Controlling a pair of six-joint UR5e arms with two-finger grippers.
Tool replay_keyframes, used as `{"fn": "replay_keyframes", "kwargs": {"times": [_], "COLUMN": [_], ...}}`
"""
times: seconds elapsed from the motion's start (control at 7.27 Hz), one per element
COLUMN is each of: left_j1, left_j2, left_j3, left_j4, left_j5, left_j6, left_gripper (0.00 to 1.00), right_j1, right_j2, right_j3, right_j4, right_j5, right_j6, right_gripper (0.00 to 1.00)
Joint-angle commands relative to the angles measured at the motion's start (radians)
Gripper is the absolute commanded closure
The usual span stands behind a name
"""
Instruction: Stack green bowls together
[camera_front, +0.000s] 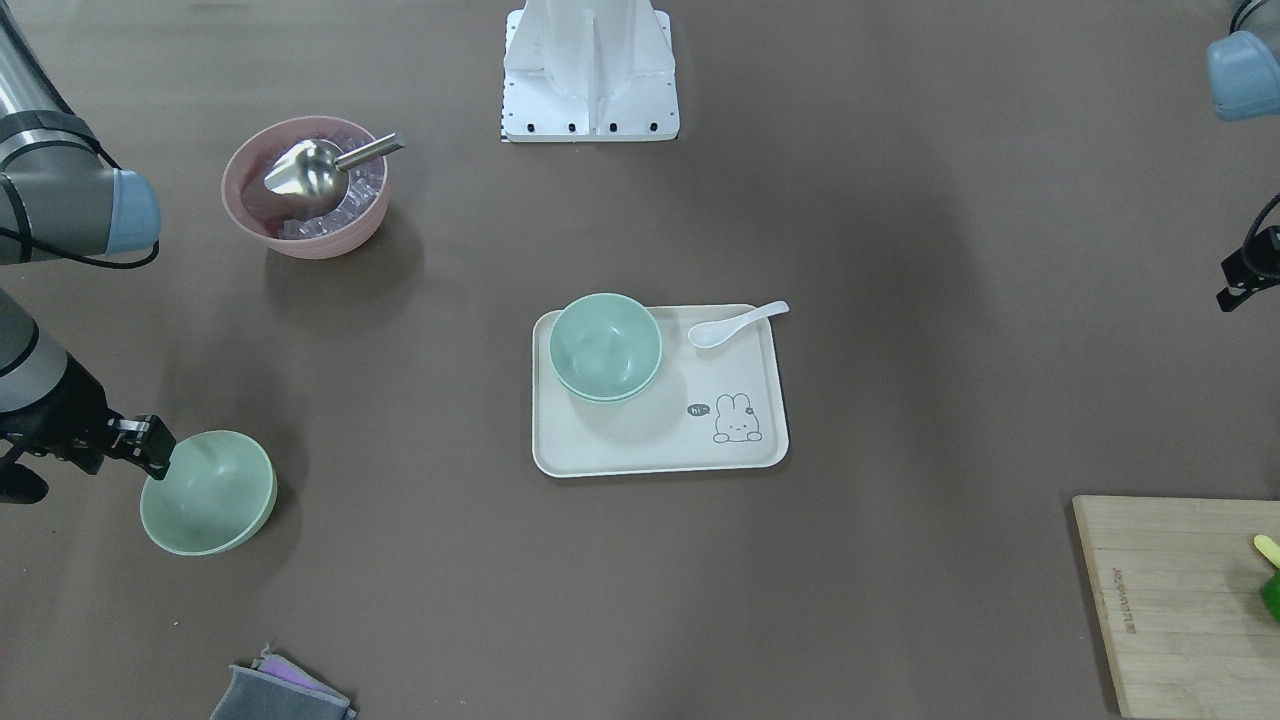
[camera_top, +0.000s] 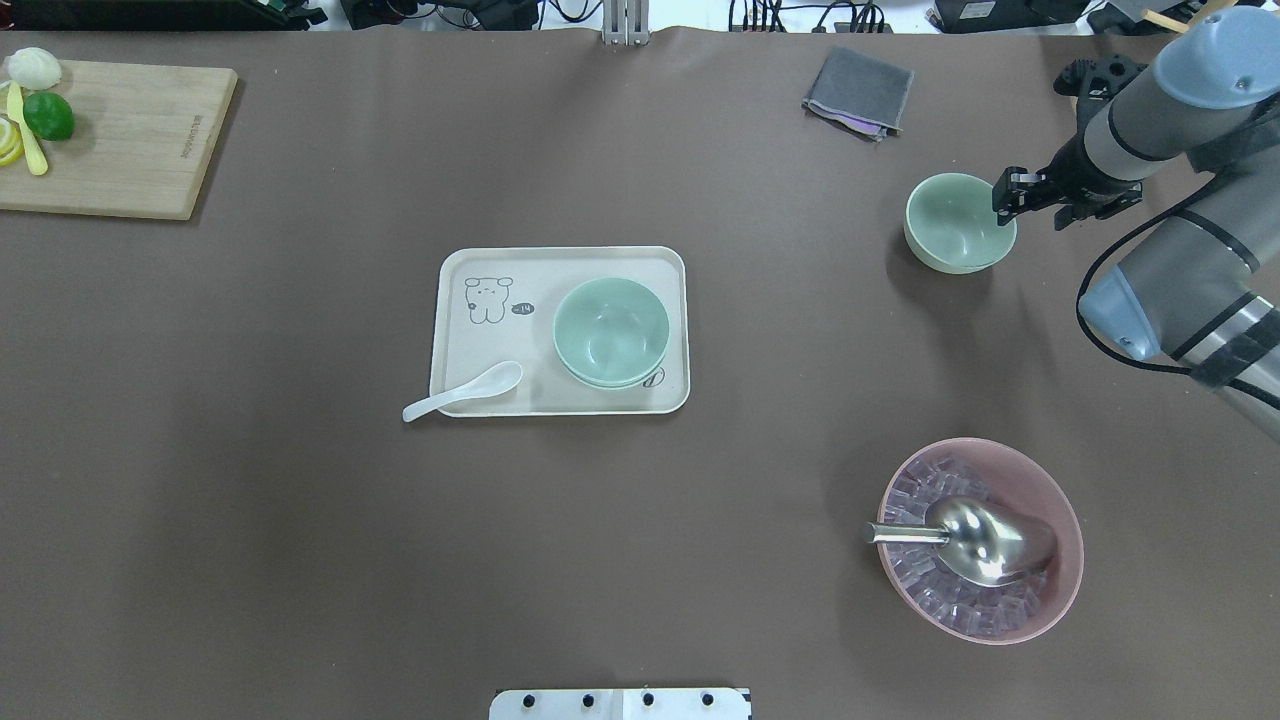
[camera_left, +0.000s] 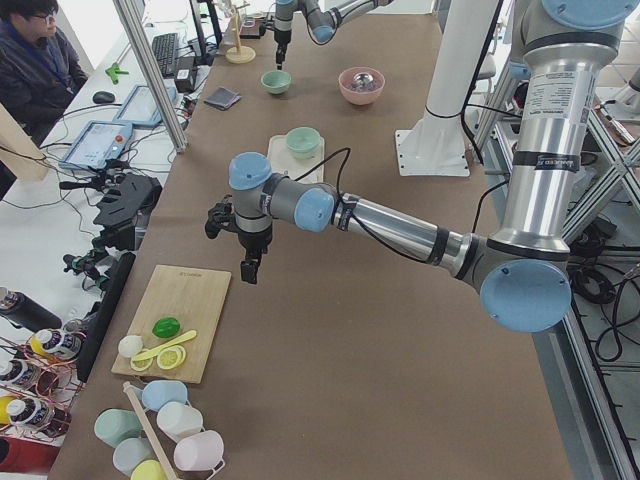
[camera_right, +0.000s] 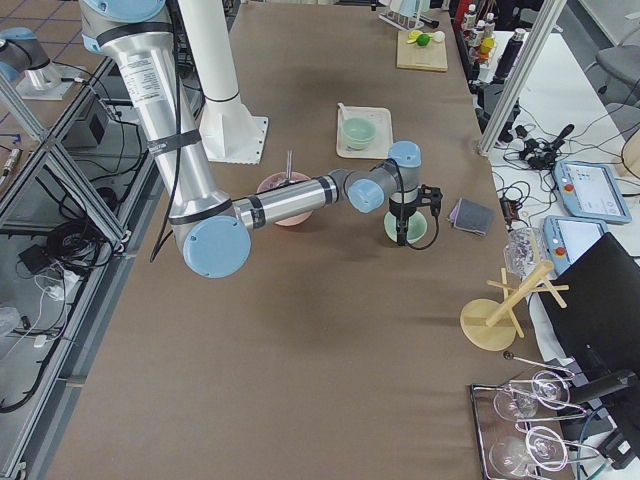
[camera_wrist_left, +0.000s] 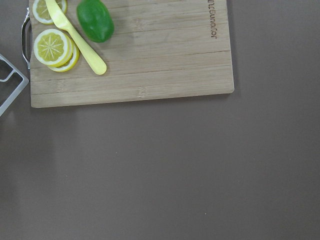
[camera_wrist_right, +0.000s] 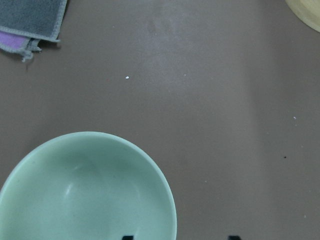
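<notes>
Two green bowls (camera_top: 611, 333) sit nested on the tray (camera_top: 560, 265) at centre frame. The third bowl (camera_top: 958, 222) stands alone at upper right, not yet stacked. The right gripper (camera_top: 1003, 195) straddles its rim, jaws apart, nothing clamped. Whether the left gripper (camera_left: 246, 272) is spread or closed cannot be told.

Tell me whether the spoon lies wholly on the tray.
No: the spoon has its bowl end on the tray, but its handle sticks out past the tray's corner.

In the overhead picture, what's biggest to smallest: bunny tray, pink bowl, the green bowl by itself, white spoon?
bunny tray
pink bowl
lone green bowl
white spoon: as long as that bowl, but thinner
</notes>
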Motion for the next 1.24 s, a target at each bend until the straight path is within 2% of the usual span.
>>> {"fn": "replay_keyframes", "kwargs": {"times": [0.0, 0.83, 1.1], "left_j1": [0.001, 0.005, 0.005], "left_j2": [0.0, 0.0, 0.0], "left_j3": [0.003, 0.005, 0.006], "left_j4": [-0.001, -0.001, -0.001], "left_j5": [0.0, 0.002, 0.002], "left_j6": [0.0, 0.0, 0.0], "left_gripper": [0.02, 0.02, 0.02], "right_j1": [-0.01, -0.029, -0.03], "right_j2": [0.009, 0.007, 0.006], "right_j3": [-0.013, -0.036, -0.042], "right_j4": [0.006, 0.008, 0.008], "right_j5": [-0.001, -0.007, -0.007], "right_j6": [0.014, 0.014, 0.014], "right_gripper": [0.47, 0.48, 0.53]}}
